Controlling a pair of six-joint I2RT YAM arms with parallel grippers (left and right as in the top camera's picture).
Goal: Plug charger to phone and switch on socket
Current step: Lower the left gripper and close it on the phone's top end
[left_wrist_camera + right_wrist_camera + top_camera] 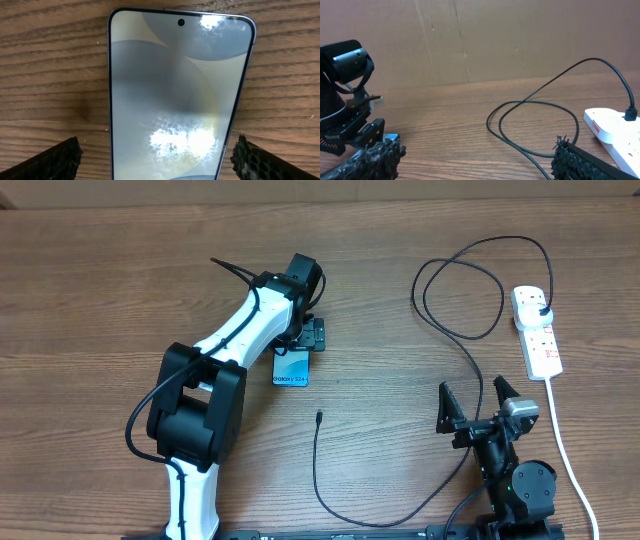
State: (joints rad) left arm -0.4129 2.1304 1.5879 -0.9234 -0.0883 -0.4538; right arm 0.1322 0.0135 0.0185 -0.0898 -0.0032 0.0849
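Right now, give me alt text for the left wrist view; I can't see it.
A smartphone lies face up on a wooden table, its blue-grey screen glaring. The open left gripper has a black fingertip on either side, clear of it.

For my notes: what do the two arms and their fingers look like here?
The left arm has white links with black joints and a black cable running along it. The right arm is mostly black, with a grey block near its tip. Both arms' fingers are black with a rough mesh texture.
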